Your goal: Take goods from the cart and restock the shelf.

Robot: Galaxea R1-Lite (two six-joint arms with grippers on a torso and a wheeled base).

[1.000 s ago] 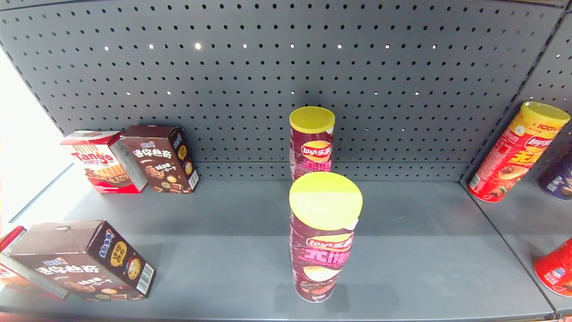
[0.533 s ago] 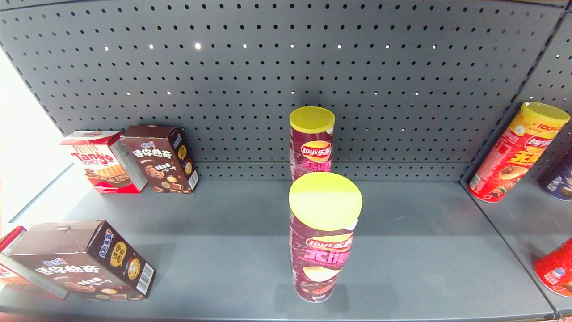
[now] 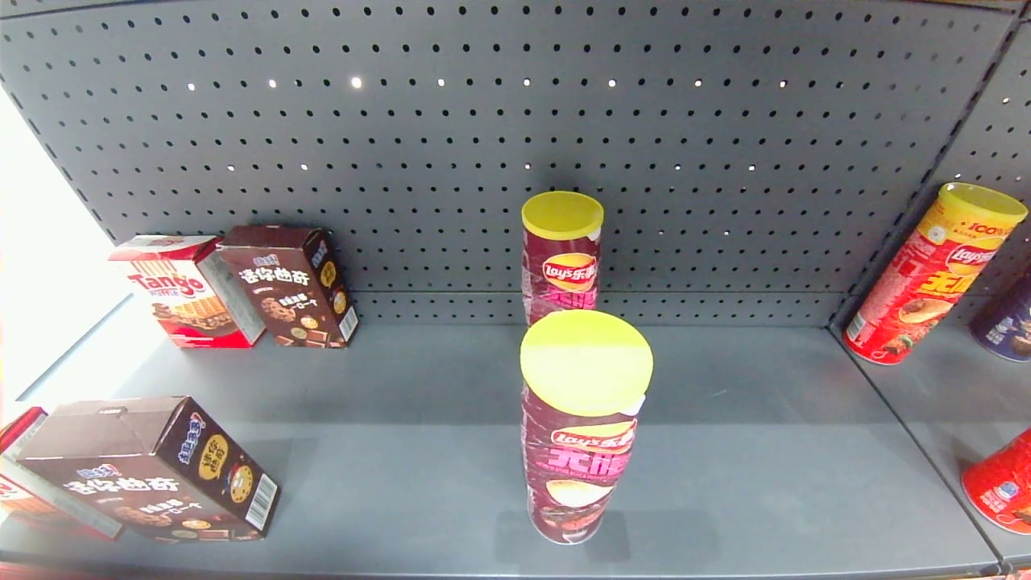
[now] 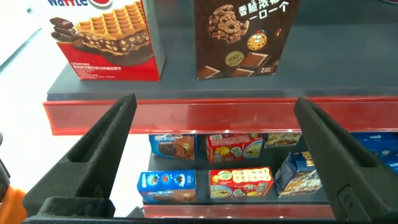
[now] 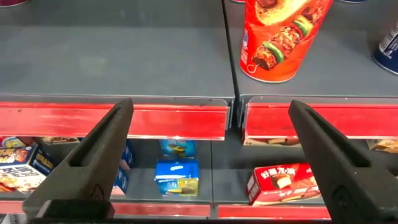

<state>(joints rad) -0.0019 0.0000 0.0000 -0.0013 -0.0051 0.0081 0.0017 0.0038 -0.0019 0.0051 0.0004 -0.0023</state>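
Two maroon chip cans with yellow lids stand upright on the grey shelf, one near the front and one at the back. My left gripper is open and empty, held in front of the shelf's red edge strip, facing a red wafer box and a brown cookie box. My right gripper is also open and empty, in front of the red edge strip, with a red chip can standing on the shelf beyond it.
Red and brown snack boxes stand at the shelf's back left, another brown box at the front left. A neighbouring shelf bay on the right holds red cans. Lower shelves carry small blue and red packs.
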